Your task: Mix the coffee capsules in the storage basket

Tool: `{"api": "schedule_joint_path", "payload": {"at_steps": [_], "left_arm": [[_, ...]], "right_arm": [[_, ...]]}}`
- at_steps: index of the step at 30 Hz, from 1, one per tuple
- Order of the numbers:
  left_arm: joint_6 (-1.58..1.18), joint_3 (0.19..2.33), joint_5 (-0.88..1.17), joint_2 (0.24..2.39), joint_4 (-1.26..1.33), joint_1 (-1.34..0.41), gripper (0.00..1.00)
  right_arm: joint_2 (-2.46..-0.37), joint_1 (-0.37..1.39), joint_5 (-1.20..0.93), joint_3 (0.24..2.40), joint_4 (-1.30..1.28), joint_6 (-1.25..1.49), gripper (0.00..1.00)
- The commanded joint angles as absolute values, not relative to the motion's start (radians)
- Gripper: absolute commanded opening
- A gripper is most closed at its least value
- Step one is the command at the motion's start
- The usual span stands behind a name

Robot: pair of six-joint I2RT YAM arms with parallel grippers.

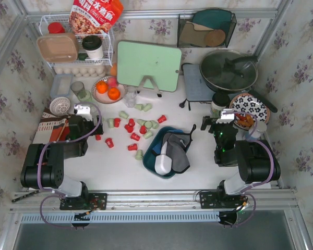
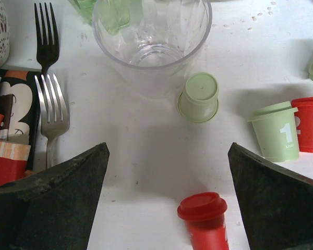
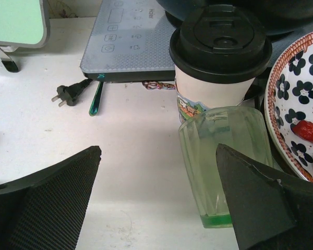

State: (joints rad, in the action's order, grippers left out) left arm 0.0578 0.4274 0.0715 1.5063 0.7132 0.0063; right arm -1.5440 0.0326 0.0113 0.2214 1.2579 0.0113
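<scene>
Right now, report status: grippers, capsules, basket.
Left gripper open, empty. Right gripper open, empty. Capsules scattered on table beside basket. Grey cloth and white object lying in basket.

— What sort of place is this?
— A kitchen counter: floral wallpaper (image 1: 5,67), a pan (image 1: 228,70) by an induction hob (image 1: 198,86) far right, a green cutting board (image 1: 148,66) at the far wall, forks (image 2: 53,104) on the left.

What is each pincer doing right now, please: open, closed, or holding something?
Left pincer: open, holding nothing.
Right pincer: open, holding nothing.
</scene>
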Motion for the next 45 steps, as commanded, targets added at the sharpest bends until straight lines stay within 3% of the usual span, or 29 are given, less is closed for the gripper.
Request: {"api": "schedule_joint_path", "payload": {"at_steps": [1,32,36,41,45], "left_arm": [[0.061,0.433,0.08,1.502,0.736,0.008,1.0],[0.059,0.433,0.078,1.499,0.737,0.008,1.0],[0.043,0.574,0.041,1.425,0.448,-0.001,1.0],[-0.2,0.779,-0.148,1.338,0.014,-0.005,1.0],[-0.295,0.941,-0.148,1.344,-0.266,-0.006,1.0]], "right_arm": [[-1.541,0.035,0.013,0.22,1.287,0.0,1.0],[-1.542,0.035,0.046,0.219,1.288,0.012,1.0],[-1.534,0.035,0.043,0.224,1.279,0.011,1.0],[-1.396,0.037,0.091,0.26,1.081,0.036,1.0],[-1.317,0.036,0.153,0.294,0.964,0.075,1.0]]}}
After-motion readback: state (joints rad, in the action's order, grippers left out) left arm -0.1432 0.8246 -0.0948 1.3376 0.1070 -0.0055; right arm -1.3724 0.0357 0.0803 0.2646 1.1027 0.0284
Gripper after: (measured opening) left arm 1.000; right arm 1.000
